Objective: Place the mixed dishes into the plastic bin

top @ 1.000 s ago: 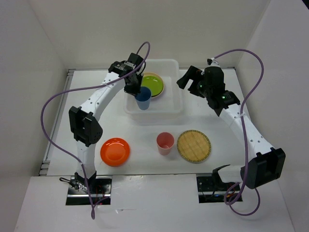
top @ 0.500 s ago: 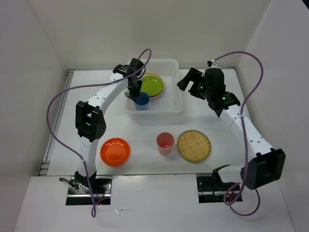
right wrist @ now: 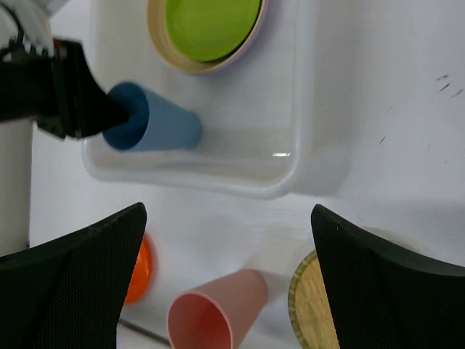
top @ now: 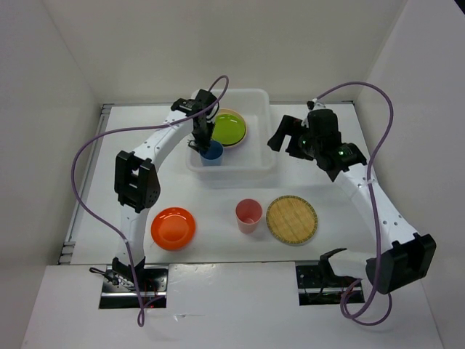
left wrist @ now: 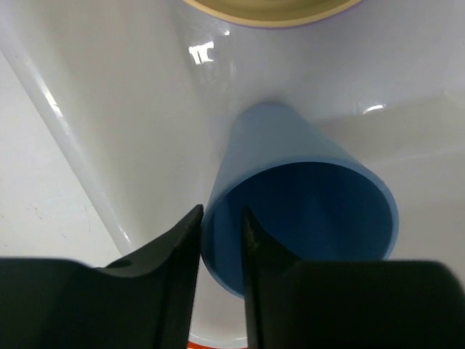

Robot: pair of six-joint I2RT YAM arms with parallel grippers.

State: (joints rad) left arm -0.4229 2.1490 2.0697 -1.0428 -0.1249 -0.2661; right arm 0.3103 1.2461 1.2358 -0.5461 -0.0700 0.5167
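We see the left end effector [left wrist: 221, 218] straddling the blue cup [left wrist: 312, 196] wall; one finger outside, one inside; contact cannot be confirmed; the cup stands upright in the plastic bin [left wrist: 109, 109]; a pale yellow plate [left wrist: 269, 11] edge shows beyond it.

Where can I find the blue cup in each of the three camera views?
Top external: blue cup is in the plastic bin, lower-left corner.
Left wrist: cup fills the centre, mouth toward camera.
Right wrist: cup upper left, inside bin.
Shared landmark: the bin's white wall.
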